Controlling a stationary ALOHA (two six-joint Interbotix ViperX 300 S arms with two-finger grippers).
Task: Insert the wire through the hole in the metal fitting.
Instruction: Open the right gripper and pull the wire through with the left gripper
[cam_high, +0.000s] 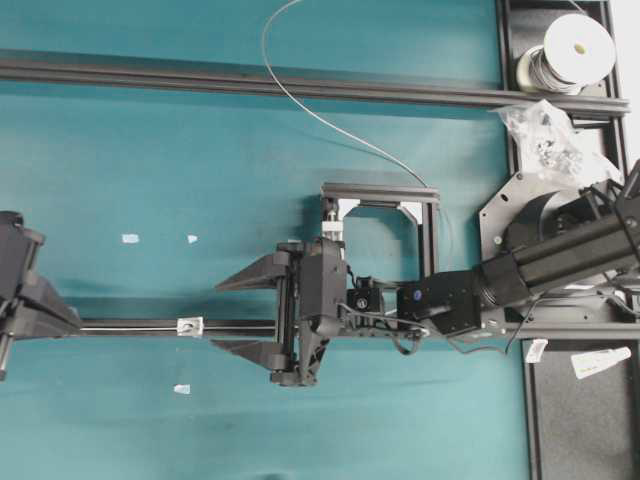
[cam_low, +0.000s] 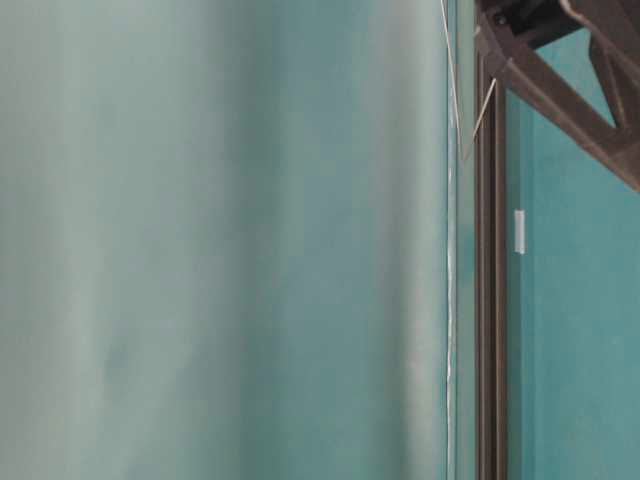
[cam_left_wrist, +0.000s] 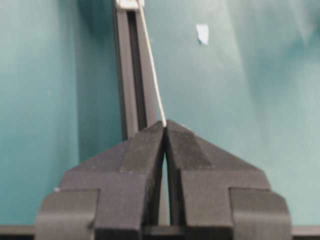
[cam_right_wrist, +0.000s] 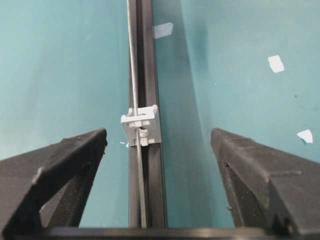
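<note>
The metal fitting is a tiny silver square sitting on the black rail. In the right wrist view the fitting has the thin wire running along the rail, meeting it at its centre hole and showing on both sides of it. My left gripper is shut on the wire, which runs straight up to the fitting. In the overhead view the left gripper is at the far left. My right gripper is open and empty, its fingers astride the rail just short of the fitting.
A long curved stretch of wire crosses the back rail. A silver spool and a bag of parts sit at the back right. A small black frame holds a white-silver block. White tape scraps lie about.
</note>
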